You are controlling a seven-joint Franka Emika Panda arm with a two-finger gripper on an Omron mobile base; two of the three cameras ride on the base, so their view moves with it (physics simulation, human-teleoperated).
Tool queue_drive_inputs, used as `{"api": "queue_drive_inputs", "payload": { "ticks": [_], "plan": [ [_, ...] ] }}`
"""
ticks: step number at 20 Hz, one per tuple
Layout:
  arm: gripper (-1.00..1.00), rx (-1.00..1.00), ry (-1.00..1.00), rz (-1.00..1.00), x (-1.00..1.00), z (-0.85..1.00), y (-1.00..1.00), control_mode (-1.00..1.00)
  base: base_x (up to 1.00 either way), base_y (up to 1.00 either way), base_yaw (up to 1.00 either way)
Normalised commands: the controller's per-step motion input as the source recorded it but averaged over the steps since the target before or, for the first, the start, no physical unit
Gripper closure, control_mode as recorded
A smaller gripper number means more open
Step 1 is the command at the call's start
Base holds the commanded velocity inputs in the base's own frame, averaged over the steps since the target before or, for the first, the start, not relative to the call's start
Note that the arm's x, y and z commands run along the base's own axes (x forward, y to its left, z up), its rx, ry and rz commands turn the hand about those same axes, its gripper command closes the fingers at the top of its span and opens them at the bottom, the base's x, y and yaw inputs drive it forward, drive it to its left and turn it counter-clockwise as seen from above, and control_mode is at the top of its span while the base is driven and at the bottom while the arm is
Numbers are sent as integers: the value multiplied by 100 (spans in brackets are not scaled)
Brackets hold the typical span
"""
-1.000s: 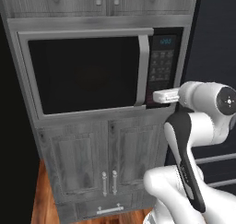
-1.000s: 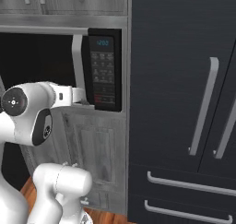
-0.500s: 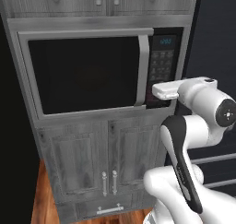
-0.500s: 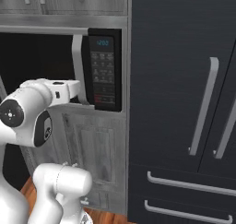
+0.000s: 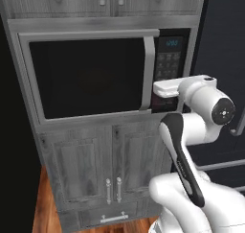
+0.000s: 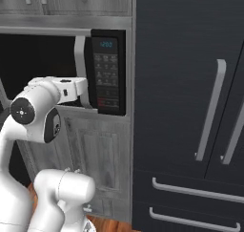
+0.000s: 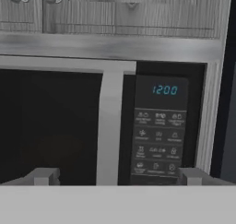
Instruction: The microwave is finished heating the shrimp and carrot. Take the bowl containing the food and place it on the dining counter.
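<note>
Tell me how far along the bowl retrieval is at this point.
Nothing looks done: the microwave door is shut, its display reading 12:00. In hand: the gripper is open, spread around the lower end of the door handle. Left: open the door, take out the bowl, carry it to the dining counter.

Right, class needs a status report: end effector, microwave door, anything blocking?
End effector open, empty, fingers straddling the handle. Microwave door shut; bowl not visible through dark glass. Nothing in the way.

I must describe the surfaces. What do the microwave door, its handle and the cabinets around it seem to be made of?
The microwave door looks like dark glossy glass, black and smooth. Its handle seems brushed metal, pale silver with soft sheen. The cabinets appear grey weathered wood, with streaky grain; being rendered, this is only appearance.
</note>
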Motion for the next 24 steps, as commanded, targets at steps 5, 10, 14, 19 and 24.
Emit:
{"api": "queue_drive_inputs", "payload": {
  "ticks": [5,10,14,19,24],
  "plan": [
    [-100,0,0,0,59,0,11,-100,0,0,0],
    [-100,0,0,0,67,0,5,-100,0,0,0],
    [-100,0,0,0,67,0,1,-100,0,0,0],
    [-100,0,1,0,63,0,2,-100,0,0,0],
    [-100,0,2,0,57,0,2,-100,0,0,0]
  ]
}}
